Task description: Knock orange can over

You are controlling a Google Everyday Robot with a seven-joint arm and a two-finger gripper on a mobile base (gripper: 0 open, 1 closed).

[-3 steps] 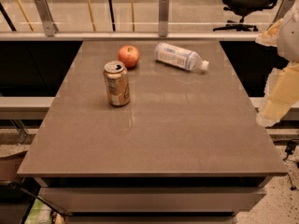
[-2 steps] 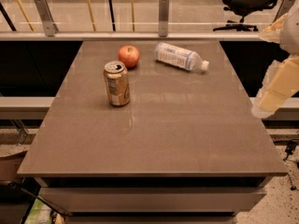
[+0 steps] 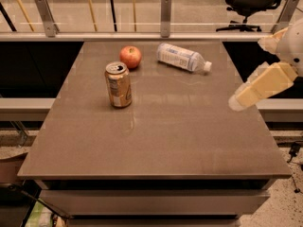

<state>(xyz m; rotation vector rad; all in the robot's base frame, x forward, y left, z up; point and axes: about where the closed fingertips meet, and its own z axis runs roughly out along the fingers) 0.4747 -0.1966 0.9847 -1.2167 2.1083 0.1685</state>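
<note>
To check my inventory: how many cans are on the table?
1. The orange can stands upright left of centre, near the apple. None seems hidden. The gripper is by the table's right edge.

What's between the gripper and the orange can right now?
Bare table in the camera view. The gripper hovers at its right edge, the orange can stands left; the bottle lies farther back.

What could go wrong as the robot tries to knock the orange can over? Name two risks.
1. The pincer hangs at the right edge of the table, far from the upright orange can; a sweep across could strike the lying bottle first.
2. The apple sits close behind the can; a can pushed that way may send it rolling.
</note>
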